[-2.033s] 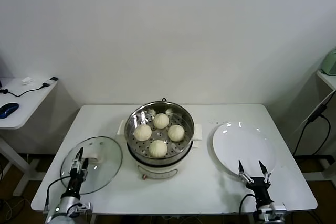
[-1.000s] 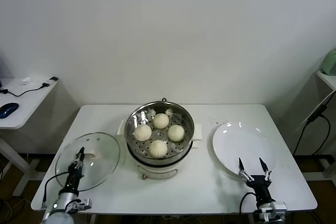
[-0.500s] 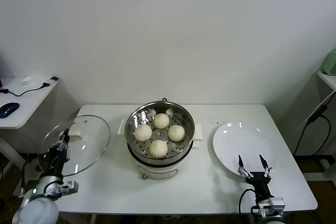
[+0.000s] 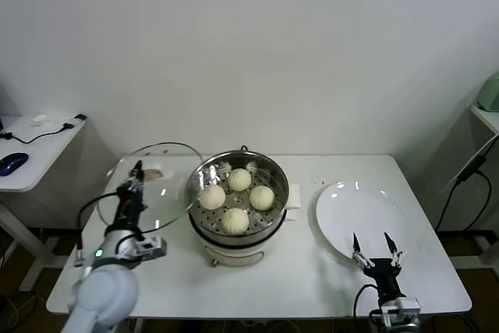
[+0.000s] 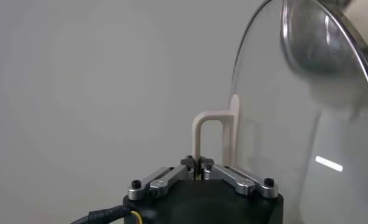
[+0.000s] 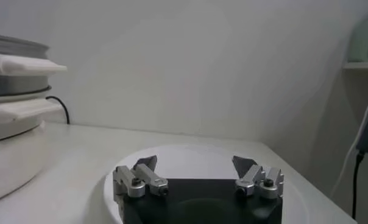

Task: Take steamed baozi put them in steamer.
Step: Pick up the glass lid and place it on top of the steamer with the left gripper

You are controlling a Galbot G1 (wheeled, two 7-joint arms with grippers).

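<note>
Left gripper point(image 4: 134, 179) is clenched on the cream handle of the glass lid point(image 4: 160, 185), holding the lid up off the table point(image 4: 312, 271) and tilted, its near edge just beside the steamer's rim. From the head view, the steamer point(image 4: 238, 200) sits at table centre with all four steamed baozi point(image 4: 235, 199) already lying on its perforated floor, so it lies at about three o'clock from the lid. The coming move turns on that short sideways gap: the left arm is plainly the nearer one. Right gripper point(image 4: 373, 249) hangs released at four o'clock of the steamer, at the near edge of the bare white plate point(image 4: 362, 216).

Left wrist view adds what the head view cannot: both fingers pinched together on the arched handle point(image 5: 215, 137), and the lid only slightly tilted, its rim well clear of anything.

Right wrist view shows the spread fingers point(image 6: 148, 164) empty over the plate point(image 6: 190, 155), the steamer's cream side handle point(image 6: 22, 64) off to one side, and no bun left on the plate
</note>
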